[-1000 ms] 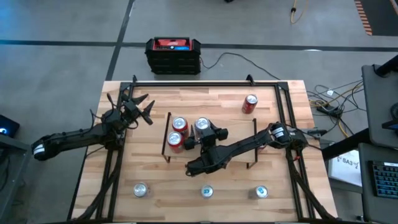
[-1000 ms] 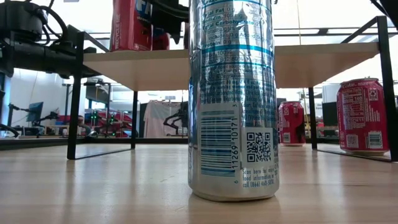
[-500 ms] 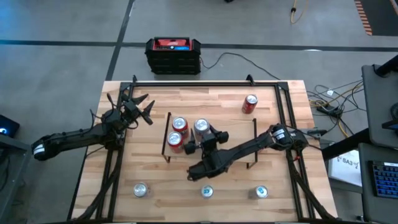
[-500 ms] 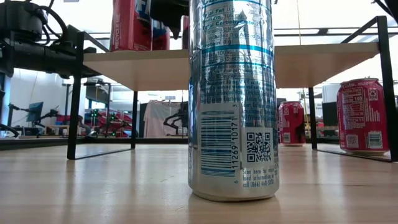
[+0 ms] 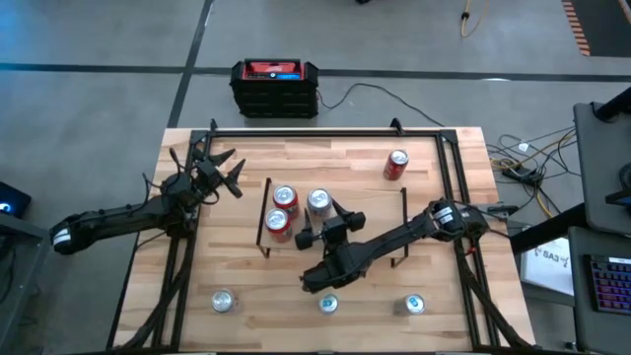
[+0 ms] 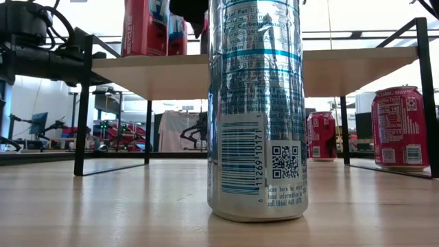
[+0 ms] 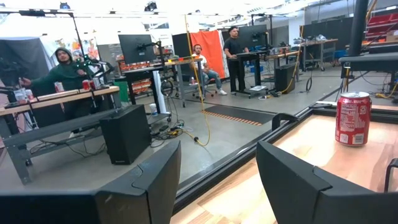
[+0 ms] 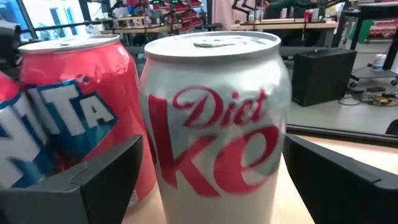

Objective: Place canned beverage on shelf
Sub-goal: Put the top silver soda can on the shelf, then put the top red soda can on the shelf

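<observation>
The right gripper is hovering over the front part of the low light-wood shelf on thin black legs, its fingers spread wide and empty, just in front of the silver Diet Coke can. That can is standing upright on the shelf beside 2 red cans to its left; the shelf's right half is lying bare. The left gripper is waiting with fingers parted over the tabletop's far-left part, well apart from the shelf.
</observation>
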You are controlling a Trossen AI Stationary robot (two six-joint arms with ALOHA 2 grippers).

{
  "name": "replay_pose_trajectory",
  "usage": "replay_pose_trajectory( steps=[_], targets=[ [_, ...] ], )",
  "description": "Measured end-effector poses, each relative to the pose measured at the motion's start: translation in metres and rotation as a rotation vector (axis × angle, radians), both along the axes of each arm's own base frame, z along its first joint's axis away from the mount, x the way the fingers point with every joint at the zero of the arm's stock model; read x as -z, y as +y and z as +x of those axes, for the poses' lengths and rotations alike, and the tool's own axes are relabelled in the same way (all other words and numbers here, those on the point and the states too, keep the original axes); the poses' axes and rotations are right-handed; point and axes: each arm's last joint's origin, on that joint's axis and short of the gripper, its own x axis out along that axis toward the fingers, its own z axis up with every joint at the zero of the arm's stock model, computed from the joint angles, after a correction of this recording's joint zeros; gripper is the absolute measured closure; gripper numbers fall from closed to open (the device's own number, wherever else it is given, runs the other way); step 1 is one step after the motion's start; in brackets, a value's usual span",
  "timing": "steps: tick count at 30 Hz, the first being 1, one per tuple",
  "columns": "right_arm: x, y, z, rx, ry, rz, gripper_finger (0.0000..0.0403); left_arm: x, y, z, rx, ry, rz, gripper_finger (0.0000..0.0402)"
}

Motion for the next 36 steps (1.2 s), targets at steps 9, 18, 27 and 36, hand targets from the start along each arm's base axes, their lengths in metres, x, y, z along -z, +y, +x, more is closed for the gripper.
replay_pose_trajectory(
  steps=[9,18,27,36],
  targets=[
    [-0.003,0.016,-0.013,-0.033,0.001,-0.002,0.0033,0.0,0.0,0.0,0.001,0.0,0.0,0.0207],
    [-0.016,0.032,-0.032,-0.076,0.021,0.015,0.0033,0.0,0.0,0.0,0.0,0.0,0.0,0.0207],
    [-0.047,0.027,-0.059,0.01,0.01,0.375,0.0033,0.0,0.0,0.0,0.0,0.0,0.0,0.0207],
    [-0.094,0.002,-0.107,0.033,0.048,0.659,0.0035,0.0,0.0,0.0,0.001,0.0,0.0,0.0207]
  ],
)
